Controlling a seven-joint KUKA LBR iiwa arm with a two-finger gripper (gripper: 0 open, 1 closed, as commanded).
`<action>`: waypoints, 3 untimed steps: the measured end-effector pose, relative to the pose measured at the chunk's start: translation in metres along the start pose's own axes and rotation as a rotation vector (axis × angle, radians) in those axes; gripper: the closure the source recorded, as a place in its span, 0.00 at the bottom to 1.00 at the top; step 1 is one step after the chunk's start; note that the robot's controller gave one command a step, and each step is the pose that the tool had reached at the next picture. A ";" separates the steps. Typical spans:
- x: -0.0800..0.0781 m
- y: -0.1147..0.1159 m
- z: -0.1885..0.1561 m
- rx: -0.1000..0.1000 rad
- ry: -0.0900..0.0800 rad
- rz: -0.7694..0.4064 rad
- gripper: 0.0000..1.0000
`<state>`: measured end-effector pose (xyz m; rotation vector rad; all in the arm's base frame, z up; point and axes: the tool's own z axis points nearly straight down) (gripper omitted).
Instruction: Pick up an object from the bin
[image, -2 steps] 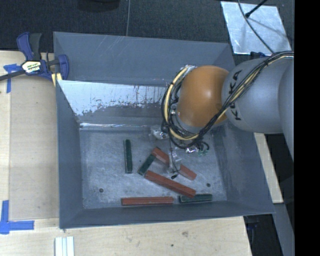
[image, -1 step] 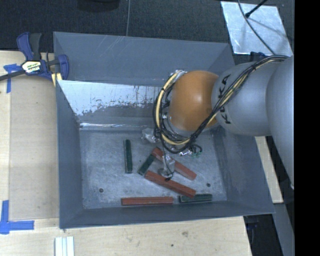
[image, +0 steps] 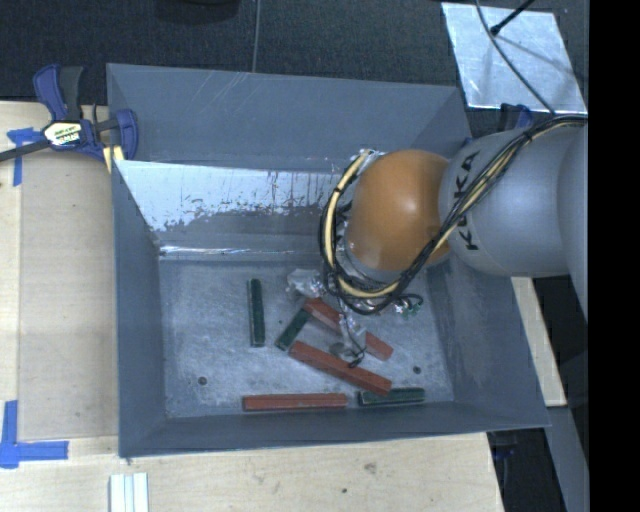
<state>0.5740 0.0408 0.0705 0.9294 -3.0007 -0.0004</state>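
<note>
Right now your arm (image: 520, 205) reaches into the grey metal bin (image: 135, 330) from the right. Its orange cover (image: 395, 210) hangs over the right half of the bin floor, with black and yellow cables (image: 335, 215) looped around it. The hand (image: 350, 345) sits just below that cover, low over the floor, a little right of the middle. You cannot tell from this view whether the hand is released or clenched, and nothing can be seen gripped in it.

Directly under the hand lie two slanted bars. The upper reddish-brown bar (image: 378, 346) runs from upper left to lower right, and the hand covers its middle, so you see only its ends. Just in front of it lies the long reddish-brown bar (image: 335, 366), slanted the same way and nearly parallel. The tip of the hand is at or just above the gap between the two; whether it touches either one is not clear.

Just left of the hand lies a short dark green bar (image: 293, 329), tilted the other way, its lower end close to the left end of the long reddish-brown bar. Further left, apart from the rest, a narrow dark green bar (image: 256, 312) points toward the back wall.

Along the front wall lies a flat reddish-brown bar (image: 294, 402), parallel to the wall. Beside its right end lies a front dark green bar (image: 392, 397), just below the lower end of the long reddish-brown bar.
</note>
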 end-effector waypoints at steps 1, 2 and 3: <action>-0.001 0.000 -0.001 0.000 -0.002 0.002 1.00; -0.015 -0.003 -0.001 0.001 -0.003 0.028 1.00; 0.006 0.019 -0.157 0.006 -0.008 -0.353 1.00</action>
